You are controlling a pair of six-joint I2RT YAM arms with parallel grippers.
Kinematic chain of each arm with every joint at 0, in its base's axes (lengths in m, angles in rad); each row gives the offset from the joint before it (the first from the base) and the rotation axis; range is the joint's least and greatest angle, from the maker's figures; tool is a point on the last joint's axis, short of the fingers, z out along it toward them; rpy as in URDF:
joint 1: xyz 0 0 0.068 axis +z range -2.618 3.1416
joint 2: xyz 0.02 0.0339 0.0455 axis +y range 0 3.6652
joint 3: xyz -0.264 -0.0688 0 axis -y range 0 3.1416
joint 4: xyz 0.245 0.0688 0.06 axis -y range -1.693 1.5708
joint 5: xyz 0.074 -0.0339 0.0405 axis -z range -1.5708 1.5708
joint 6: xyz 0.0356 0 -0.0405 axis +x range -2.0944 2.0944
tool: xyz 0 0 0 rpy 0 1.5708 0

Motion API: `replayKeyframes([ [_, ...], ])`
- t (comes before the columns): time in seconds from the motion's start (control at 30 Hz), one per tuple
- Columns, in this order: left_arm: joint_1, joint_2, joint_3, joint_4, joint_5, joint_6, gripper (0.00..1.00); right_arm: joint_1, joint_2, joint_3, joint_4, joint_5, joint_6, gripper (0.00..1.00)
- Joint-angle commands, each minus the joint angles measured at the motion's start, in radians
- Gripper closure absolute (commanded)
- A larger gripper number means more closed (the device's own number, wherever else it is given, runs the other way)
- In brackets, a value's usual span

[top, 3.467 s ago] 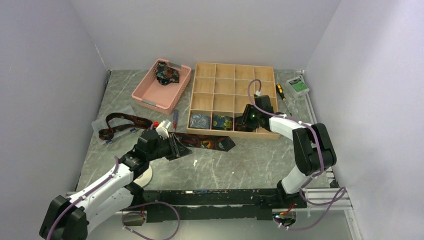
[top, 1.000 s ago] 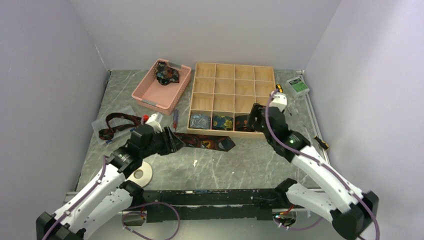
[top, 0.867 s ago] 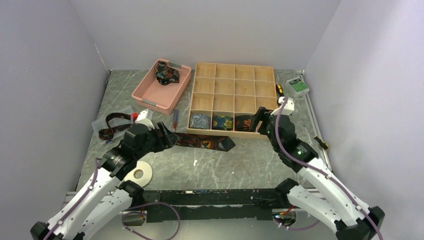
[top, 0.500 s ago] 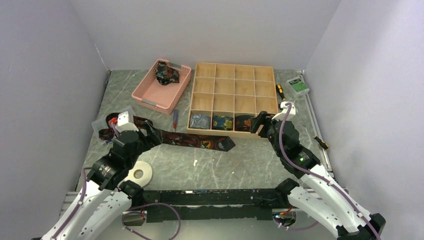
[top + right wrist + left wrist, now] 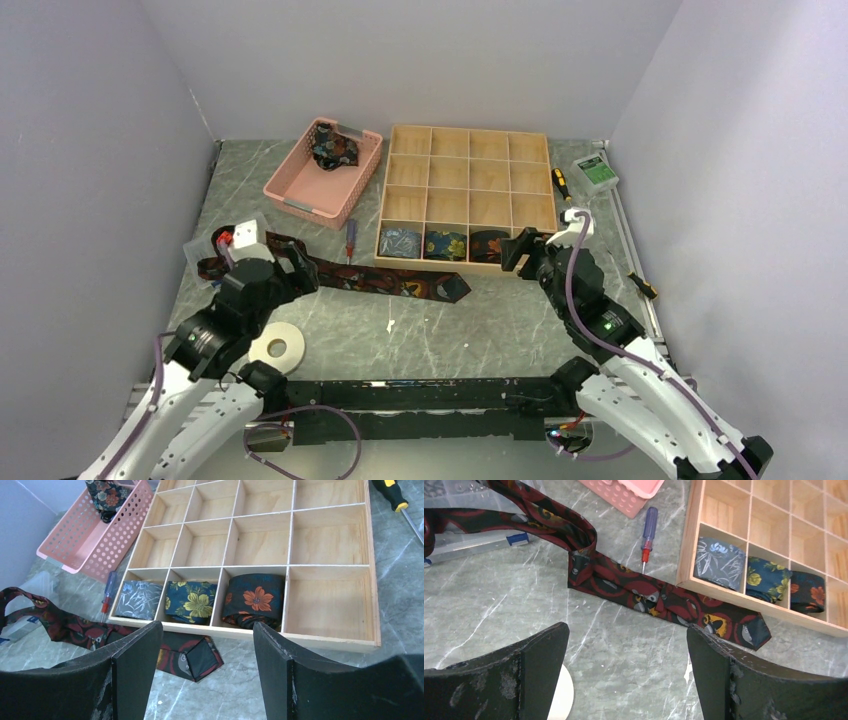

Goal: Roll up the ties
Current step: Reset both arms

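1. Three near cells of the divided box [image 5: 327,642] hold rolled ties [image 5: 192,600]. My right jaws, spread and empty, could snag its wall.
2. The maroon tie [image 5: 634,587] lies creased on the worktop [image 5: 499,615]. My left jaws, spread and empty above it, may roll it crooked.
3. The screwdriver [image 5: 648,532] just beside it could get dragged.

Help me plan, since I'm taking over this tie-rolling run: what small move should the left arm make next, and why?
Probably lower the open left claw onto the maroon tie, near its folded stretch. That tie lies unrolled on the table before the wooden box, three rolled ties already fill front-row compartments, and the claw hangs empty right above it.
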Motion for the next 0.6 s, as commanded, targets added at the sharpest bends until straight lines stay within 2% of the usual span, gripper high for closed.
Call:
replayKeyframes([
  [0.0,-0.003,-0.071,-0.003,0.013,0.013,0.036,0.06,-0.002,-0.023,-0.011,0.047,0.002,0.007,0.29],
  [0.17,-0.003,-0.077,0.042,-0.06,-0.025,0.057,0.06,-0.002,-0.012,-0.017,0.081,-0.032,-0.007,0.29],
  [0.57,-0.003,-0.089,0.032,-0.056,-0.046,0.051,0.06,-0.002,-0.003,-0.036,0.077,-0.05,-0.003,0.3],
])
